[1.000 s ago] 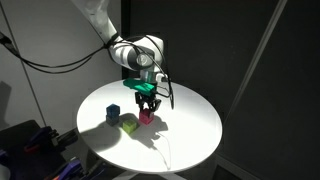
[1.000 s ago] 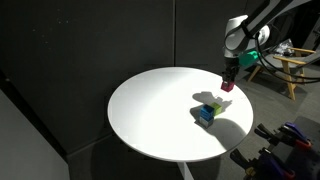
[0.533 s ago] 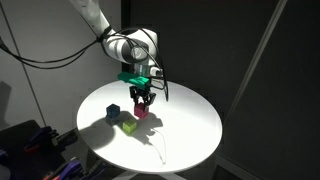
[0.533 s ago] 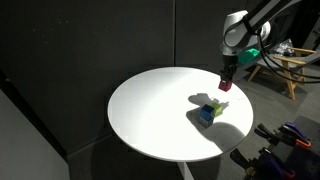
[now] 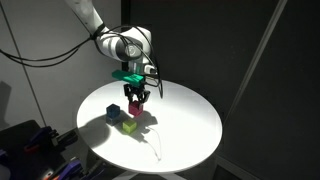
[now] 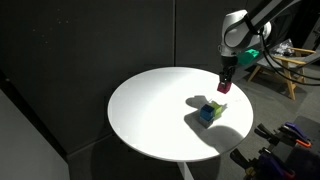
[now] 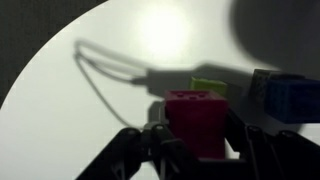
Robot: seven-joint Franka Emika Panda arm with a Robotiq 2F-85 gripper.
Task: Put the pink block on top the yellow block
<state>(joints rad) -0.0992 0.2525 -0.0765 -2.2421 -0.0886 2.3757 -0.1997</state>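
End effector (image 7: 196, 140) pinches the pink block (image 7: 197, 118) between two dark fingers (image 7: 128, 150), one against each side face. Block: matte magenta cube with square edges; its lower part is lost behind the finger linkage and the frame edge. Just beyond it in the wrist view, the yellow block (image 7: 208, 88) shows only as a thin yellow-green strip, the rest hidden by the pink block. Blue cube (image 7: 288, 98) lies to one side, blurred and cut off by the frame edge; contact with the yellow block cannot be judged here. Table (image 7: 60, 110): smooth white round top, brightly lit, crossed by a thin looping shadow.

In an exterior view the pink block (image 5: 138, 109) hangs clear of the table (image 5: 190, 125), near the yellow block (image 5: 129, 126) but not resting on it. The blue cube (image 5: 114, 112) stands close beside the yellow one. All the cubes sit toward one side of the top; the remaining surface lies bare out to the rim. Dark backdrop (image 5: 250, 60) surrounds the table, with detail there too dim to make out
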